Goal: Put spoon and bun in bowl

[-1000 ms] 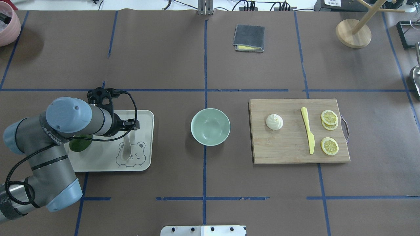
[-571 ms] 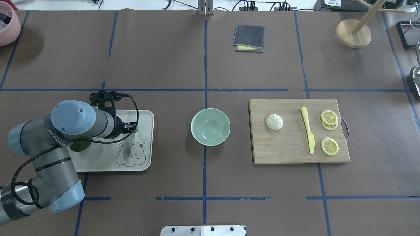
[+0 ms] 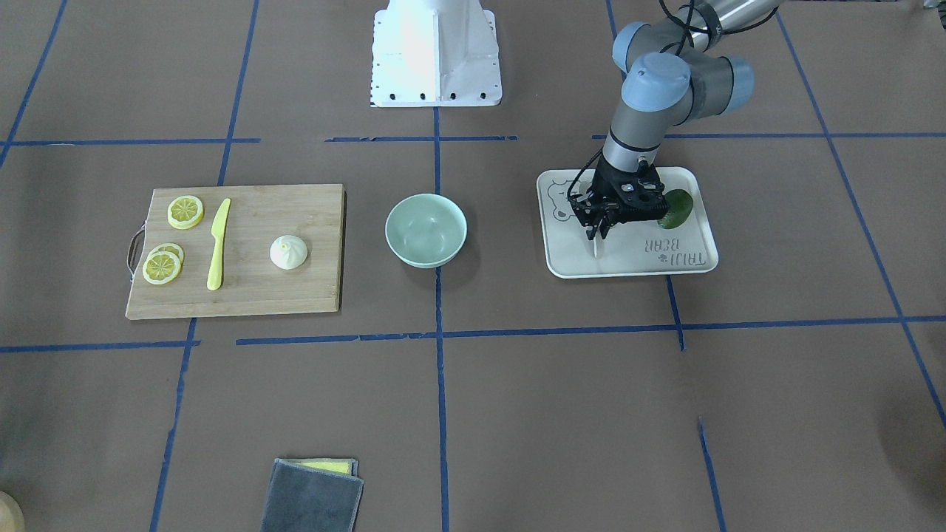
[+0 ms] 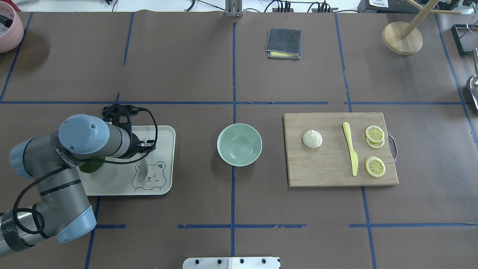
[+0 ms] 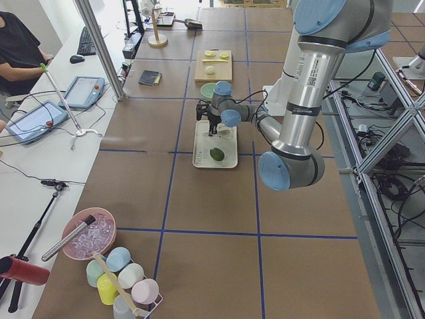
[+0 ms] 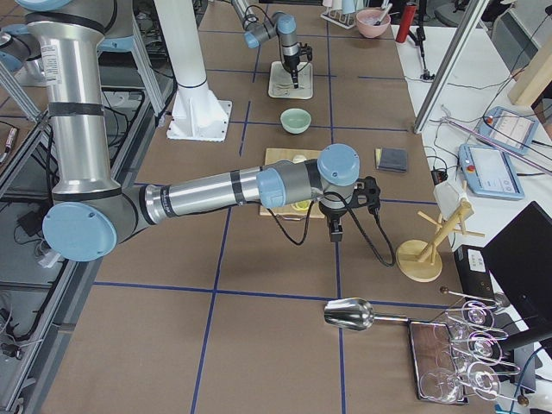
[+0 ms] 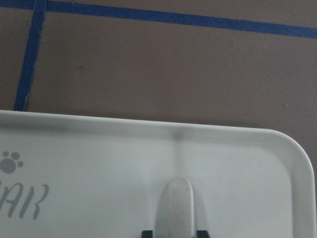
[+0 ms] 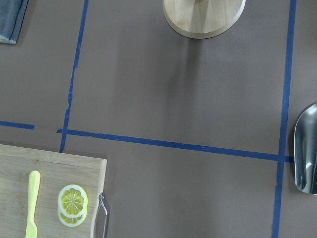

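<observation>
Brown paper table (image 4: 179,56), blue tape grid (image 4: 233,74); tray (image 4: 167,158), bowl (image 4: 228,151), board (image 4: 328,168) atop.

Brown paper-covered table (image 4: 186,67), gridded with blue tape (image 4: 233,74). On the left, a white bear-print tray (image 4: 166,136), lying flat. Dead centre, sitting right on the middle tape line, a mint-green bowl (image 4: 239,145). To the right and well apart from it, a wooden cutting board (image 4: 328,168). Up at the far side, a folded grey cloth (image 4: 283,43). Far right corner, a round wooden stand base (image 4: 402,38); at the right edge, a metal scoop (image 4: 472,87). Far left corner, a pink bowl (image 4: 8,31), cut off by the edge. At the near edge, a white base plate (image 4: 231,262).
</observation>
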### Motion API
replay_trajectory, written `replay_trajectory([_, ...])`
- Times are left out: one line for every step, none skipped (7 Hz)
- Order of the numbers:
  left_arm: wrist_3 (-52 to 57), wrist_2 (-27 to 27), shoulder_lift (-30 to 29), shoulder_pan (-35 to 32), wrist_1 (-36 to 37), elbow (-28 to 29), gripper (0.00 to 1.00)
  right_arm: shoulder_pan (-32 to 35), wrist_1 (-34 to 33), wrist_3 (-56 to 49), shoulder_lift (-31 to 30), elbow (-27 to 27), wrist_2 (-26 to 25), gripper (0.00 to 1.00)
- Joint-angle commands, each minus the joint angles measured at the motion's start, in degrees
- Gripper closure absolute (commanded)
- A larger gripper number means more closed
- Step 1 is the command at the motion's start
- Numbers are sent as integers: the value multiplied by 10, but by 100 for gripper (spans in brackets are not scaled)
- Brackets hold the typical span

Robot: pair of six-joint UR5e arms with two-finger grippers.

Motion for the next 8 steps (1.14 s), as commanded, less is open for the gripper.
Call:
replay_trajectory([0, -1, -1, 0, 2, -3, 97, 0, 0, 0, 0, 1, 0, 0])
replay_trajectory([1, -2, 0, -5, 5, -15, 100, 0, 0, 0, 1, 1, 0, 0])
replay_trajectory([3, -2, 10, -11, 6, -44, 100, -2, 0, 17, 7, 2, 1, 0])
replay_trajectory([6, -5, 0, -51, 45, -67, 100, -13, 0, 49, 17, 10, 2, 0])
replay_trajectory([1, -6, -32, -73, 85, -88, 100, -51, 0, 105, 20, 41, 0, 0])
replay_trajectory([-32, -6, -64, -80, 103, -87, 100, -91, 0, 185, 39, 62, -5, 0])
replay_trajectory([-106, -6, -102, -77, 107, -77, 100, -137, 3, 250, 55, 79, -33, 0])
replay_trajectory([-158, -6, -133, -73, 107, -57, 100, -175, 38, 293, 55, 84, -70, 0])
